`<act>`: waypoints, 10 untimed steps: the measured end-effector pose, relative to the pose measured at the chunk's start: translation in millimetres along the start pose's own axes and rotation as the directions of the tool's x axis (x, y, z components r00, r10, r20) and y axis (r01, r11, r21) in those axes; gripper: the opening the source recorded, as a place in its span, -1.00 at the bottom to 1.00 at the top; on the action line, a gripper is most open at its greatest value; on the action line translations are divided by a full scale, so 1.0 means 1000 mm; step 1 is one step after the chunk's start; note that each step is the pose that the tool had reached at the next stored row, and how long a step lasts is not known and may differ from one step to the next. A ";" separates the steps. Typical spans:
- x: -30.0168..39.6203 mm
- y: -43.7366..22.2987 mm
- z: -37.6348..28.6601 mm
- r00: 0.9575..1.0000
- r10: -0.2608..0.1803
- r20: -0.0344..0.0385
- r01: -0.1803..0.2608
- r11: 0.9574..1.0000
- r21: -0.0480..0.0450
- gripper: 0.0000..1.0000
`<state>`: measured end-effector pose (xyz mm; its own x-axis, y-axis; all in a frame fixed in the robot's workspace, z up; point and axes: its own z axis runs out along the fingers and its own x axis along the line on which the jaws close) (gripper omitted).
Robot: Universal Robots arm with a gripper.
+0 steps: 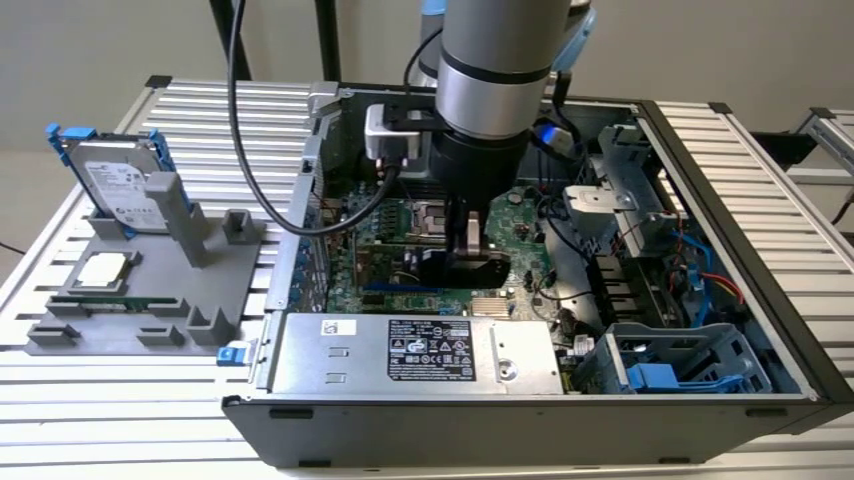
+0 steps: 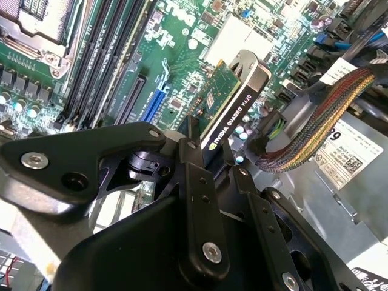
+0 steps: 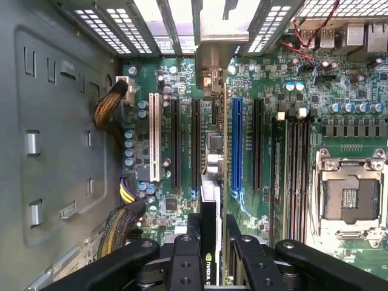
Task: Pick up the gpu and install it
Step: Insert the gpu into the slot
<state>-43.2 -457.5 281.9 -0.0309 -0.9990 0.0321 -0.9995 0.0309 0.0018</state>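
Gripper (image 1: 474, 262) is down inside the open case (image 1: 747, 250), closed on the gpu (image 2: 233, 103), card held edge-on over the motherboard (image 1: 400, 265). In the exterior view:

- 6 o'clock of gripper: power supply (image 1: 414, 352), close by; little room there.
- 3 o'clock: cable bundle (image 1: 574, 260) and drive cage (image 1: 634, 190) crowd that flank.
- 9 o'clock: case wall, then open table (image 1: 200, 130) and grey fixture (image 1: 160, 290).
- Above the case: open, apart from the arm.

Blue slot (image 3: 237, 145) lies just beside the card, unobstructed along its length.
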 end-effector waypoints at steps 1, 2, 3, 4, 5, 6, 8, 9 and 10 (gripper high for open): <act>0.0000 0.0002 0.0003 1.000 0.000 0.000 0.000 1.000 0.000 -1.00; 0.0000 0.0003 0.0005 1.000 0.000 0.000 0.000 1.000 0.000 -1.00; 0.0000 0.0003 0.0005 1.000 0.000 0.000 0.000 1.000 0.000 -1.00; 0.0000 0.0003 0.0005 1.000 0.000 0.000 0.000 1.000 0.000 -1.00; 0.0000 0.0003 0.0005 1.000 0.000 0.000 0.000 1.000 0.000 -1.00; 0.0000 0.0003 0.0006 1.000 0.000 0.000 0.000 1.000 0.000 -1.00; 0.0000 0.0003 0.0006 1.000 0.000 0.000 0.000 1.000 0.000 -1.00; 0.0000 0.0003 0.0007 1.000 0.000 0.000 0.000 1.000 0.000 -1.00; -0.0001 0.0002 0.0014 1.000 0.000 0.001 0.000 1.000 0.000 -1.00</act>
<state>-43.5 -457.4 280.6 -0.0308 -0.9990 0.0312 -0.9995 0.0309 0.0017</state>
